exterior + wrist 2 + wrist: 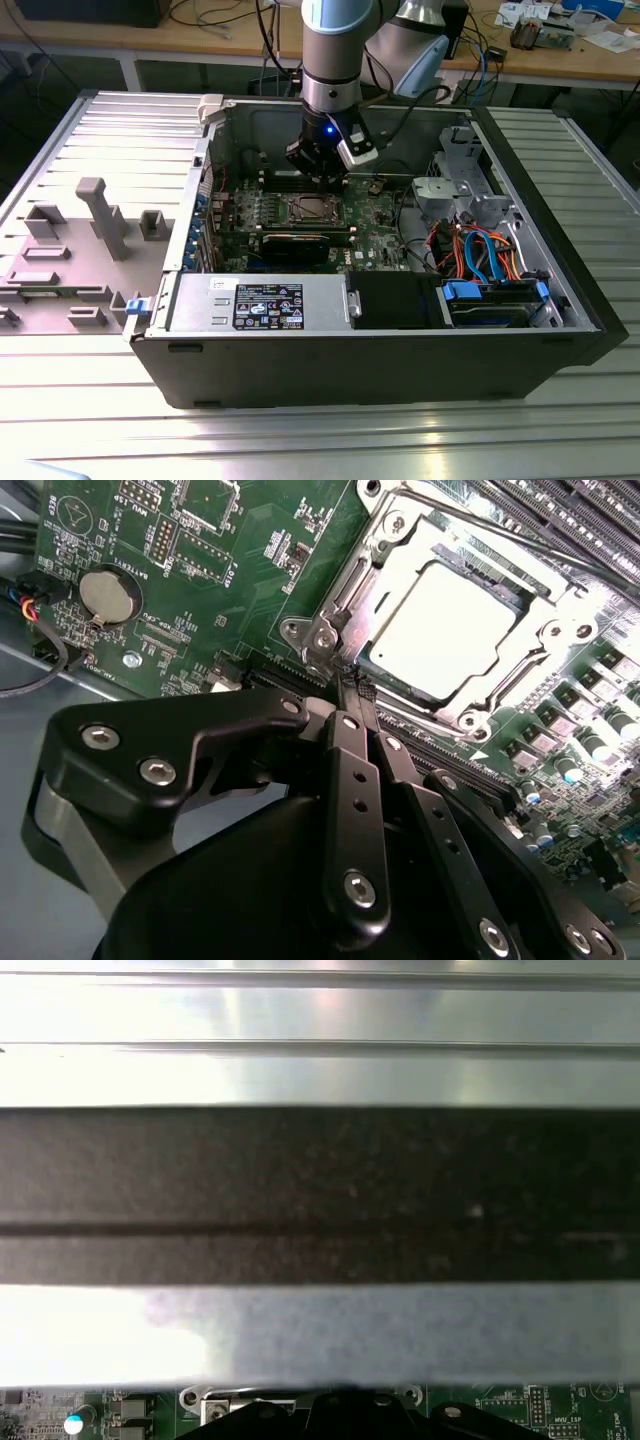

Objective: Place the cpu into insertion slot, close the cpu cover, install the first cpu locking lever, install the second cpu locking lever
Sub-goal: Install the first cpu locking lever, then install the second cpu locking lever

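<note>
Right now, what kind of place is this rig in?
Likely an electronics lab or workshop: an open computer case on a ribbed metal table, with a cluttered wooden workbench and cables behind the arm.

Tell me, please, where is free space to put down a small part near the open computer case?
Free: ribbed metal table in front of the computer case. Crowded: grey fixture blocks at the exterior view's left; inside, tool above the cpu, and cables at the right.

Silver cpu (443, 630) seated under cpu cover (360, 575)
</note>
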Motion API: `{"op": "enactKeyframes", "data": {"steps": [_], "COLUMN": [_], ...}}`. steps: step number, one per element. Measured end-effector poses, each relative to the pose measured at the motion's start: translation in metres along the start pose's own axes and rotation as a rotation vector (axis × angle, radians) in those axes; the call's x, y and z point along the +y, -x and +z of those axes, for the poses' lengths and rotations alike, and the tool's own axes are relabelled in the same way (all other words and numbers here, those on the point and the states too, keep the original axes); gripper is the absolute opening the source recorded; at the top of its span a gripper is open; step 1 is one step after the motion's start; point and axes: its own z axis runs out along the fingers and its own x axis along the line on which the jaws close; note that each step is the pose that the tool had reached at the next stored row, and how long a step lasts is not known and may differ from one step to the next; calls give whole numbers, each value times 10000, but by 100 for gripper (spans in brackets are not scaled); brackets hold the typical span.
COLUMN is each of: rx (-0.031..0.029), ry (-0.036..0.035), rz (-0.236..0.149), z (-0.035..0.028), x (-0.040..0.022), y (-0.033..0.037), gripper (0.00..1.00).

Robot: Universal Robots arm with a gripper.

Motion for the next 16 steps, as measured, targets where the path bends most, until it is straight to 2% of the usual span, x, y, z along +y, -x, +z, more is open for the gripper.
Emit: {"op": "enactKeyframes", "data": {"steps": [16], "rx": [0], "ry": [-1], "rz": [6], "z": [-2], "x": [-22], "y": [0], "gripper": [11]}}
